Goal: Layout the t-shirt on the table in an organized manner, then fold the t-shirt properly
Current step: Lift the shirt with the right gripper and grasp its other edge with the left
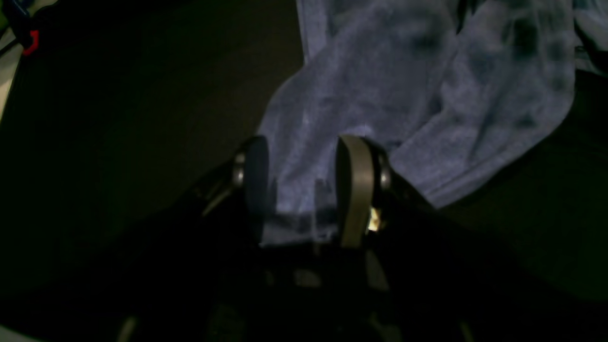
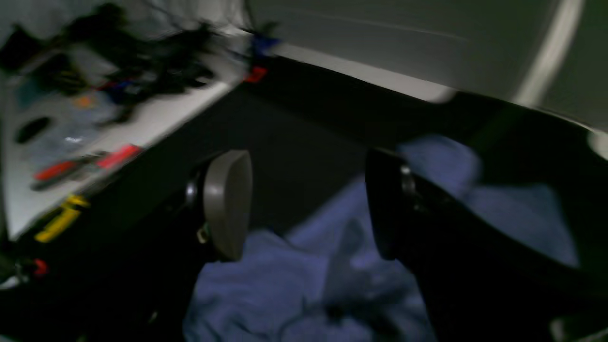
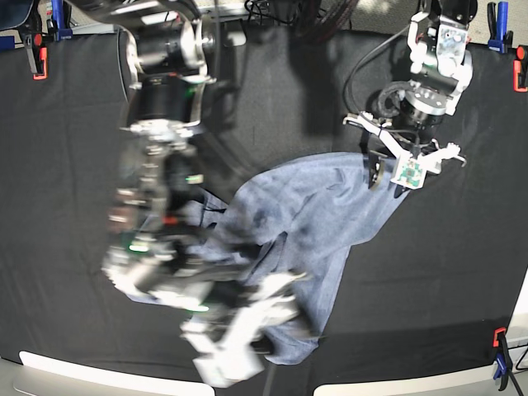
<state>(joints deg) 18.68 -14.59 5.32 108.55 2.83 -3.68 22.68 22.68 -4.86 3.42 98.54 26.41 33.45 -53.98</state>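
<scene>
In the base view, black cloth covers the table point(image 3: 74, 132) edge to edge, wrinkled, with a red clamp point(image 3: 37, 62) at the upper left rim and a blue clamp point(image 3: 58, 16) just beside it. The right arm fills the left half of the frame, blurred, running from the top down to the lower centre. Its gripper point(image 3: 247, 326) hangs over the near edge of the shirt point(image 3: 322, 214).

The shirt lies crumpled at the centre of the table, spread from the lower left toward the upper right, with folds and a dark crease across it. At the upper right, the left gripper point(image 3: 379, 169) hovers above the shirt's far corner. More clamps point(image 3: 503, 21) stand along the top right edge, and one point(image 3: 500, 351) at the lower right. Pale strips of bare tabletop show along the bottom.

In the left wrist view, the left gripper point(image 1: 304, 185) is part open, with the shirt seen below between its fingers point(image 1: 354, 190), not gripped; black table point(image 1: 118, 118) lies to the left.

In the right wrist view, the right gripper point(image 2: 308, 204) is released, fingers point(image 2: 228, 204) well apart above the shirt point(image 2: 266, 285). A pale bench point(image 2: 156, 118) with blurred tools lies beyond the table's left edge.
</scene>
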